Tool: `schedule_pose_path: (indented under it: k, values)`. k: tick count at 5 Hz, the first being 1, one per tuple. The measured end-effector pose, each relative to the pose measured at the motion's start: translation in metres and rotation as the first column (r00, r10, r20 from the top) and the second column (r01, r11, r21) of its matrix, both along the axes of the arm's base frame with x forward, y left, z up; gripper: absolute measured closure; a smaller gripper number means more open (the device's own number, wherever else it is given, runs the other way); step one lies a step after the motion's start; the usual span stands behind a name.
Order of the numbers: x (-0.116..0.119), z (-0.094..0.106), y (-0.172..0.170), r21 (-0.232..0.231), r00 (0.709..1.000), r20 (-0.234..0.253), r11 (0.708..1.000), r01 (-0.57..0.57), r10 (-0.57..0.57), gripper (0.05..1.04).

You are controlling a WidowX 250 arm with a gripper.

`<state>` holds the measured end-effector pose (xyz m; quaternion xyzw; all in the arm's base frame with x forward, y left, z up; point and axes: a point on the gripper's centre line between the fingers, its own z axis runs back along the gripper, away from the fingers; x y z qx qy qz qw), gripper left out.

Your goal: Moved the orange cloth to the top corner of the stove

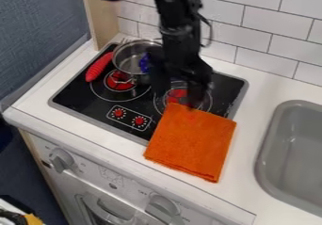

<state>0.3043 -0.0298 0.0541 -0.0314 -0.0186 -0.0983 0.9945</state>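
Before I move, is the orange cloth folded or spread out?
Folded: the orange cloth lies flat as a four-sided pad, with stacked layers showing along its lower edge.

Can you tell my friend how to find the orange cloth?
Find the black stove set in the white counter. At its lower right in the picture, the cloth lies partly on it, partly on the counter. It's flat and orange, unlike the shiny round pot or long red thing.

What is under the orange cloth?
Part of the stove and of the white counter; the orange cloth hides the stove's near corner there and anything else beneath.
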Motion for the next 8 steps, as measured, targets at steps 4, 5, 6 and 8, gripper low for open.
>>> schedule_pose_path:
  k: [4,5,6,8]
  values:
    - [-0.012,-0.051,-0.030,0.063,0.985,-0.124,0.991,-0.114,0.122,0.083]
    - [0.002,-0.052,-0.028,0.055,0.980,-0.136,0.989,-0.137,0.143,0.083]
    - [0.039,-0.049,-0.025,0.050,0.980,-0.114,0.986,-0.159,0.163,0.084]
    - [0.109,-0.046,-0.017,0.061,0.986,-0.043,0.985,-0.160,0.163,0.084]
